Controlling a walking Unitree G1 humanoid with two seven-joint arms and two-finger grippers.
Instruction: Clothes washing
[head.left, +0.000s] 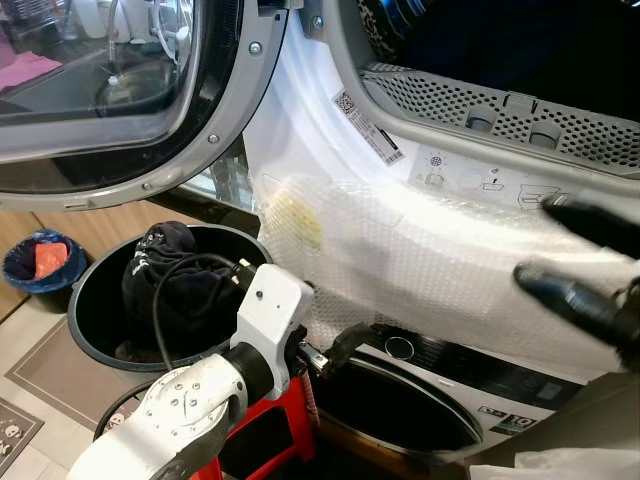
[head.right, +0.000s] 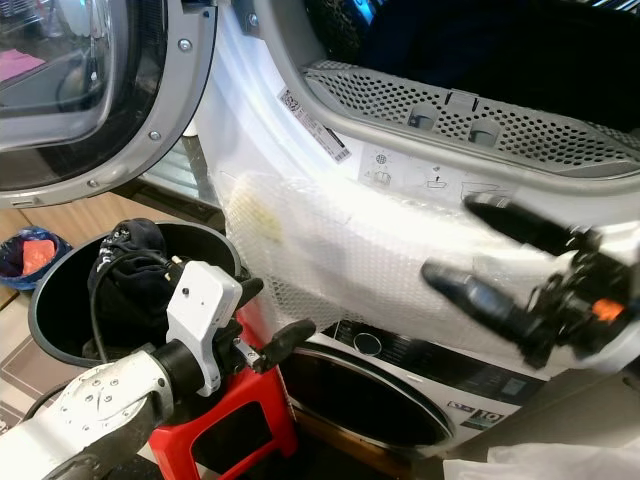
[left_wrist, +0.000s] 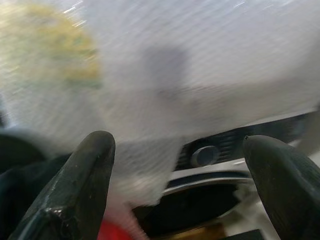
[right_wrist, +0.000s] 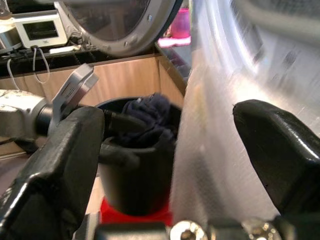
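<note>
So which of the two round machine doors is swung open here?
The upper door, its glass porthole swung out to the left of the open drum. The lower door, below the bubble wrap, sits closed against its machine.

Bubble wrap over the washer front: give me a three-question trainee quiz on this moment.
1. True or false: the black bucket holds dark clothes.
2. What does the bucket stand on? A) red stool B) wooden chair C) the washer's top
3. How do the right gripper's fingers stand, open or shut?

Key:
1. True; dark clothes are piled inside it.
2. A; the red stool shows beneath it.
3. Open; its fingers are spread against the bubble wrap hanging below the open upper drum. The left gripper is open too, near the wrap's lower edge.
</note>
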